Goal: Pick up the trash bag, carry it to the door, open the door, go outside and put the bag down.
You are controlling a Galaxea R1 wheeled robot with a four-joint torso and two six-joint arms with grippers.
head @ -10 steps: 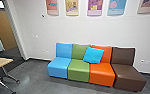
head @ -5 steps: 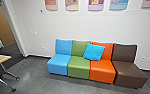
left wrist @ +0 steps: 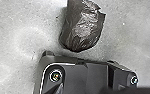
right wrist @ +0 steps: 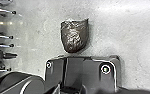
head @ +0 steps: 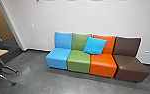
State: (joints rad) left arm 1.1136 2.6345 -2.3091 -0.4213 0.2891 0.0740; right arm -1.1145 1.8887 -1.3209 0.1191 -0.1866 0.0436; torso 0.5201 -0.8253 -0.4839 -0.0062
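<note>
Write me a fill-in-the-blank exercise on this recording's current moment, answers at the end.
In the head view, the row is made up of ____ seats. The pillow leans across the backs of the green seat and the ____ seat. The seat at the picture's right end is ____. In the wrist views, the trash bag shows against a light gray ____.

Missing words: four; orange; brown; floor.
</note>
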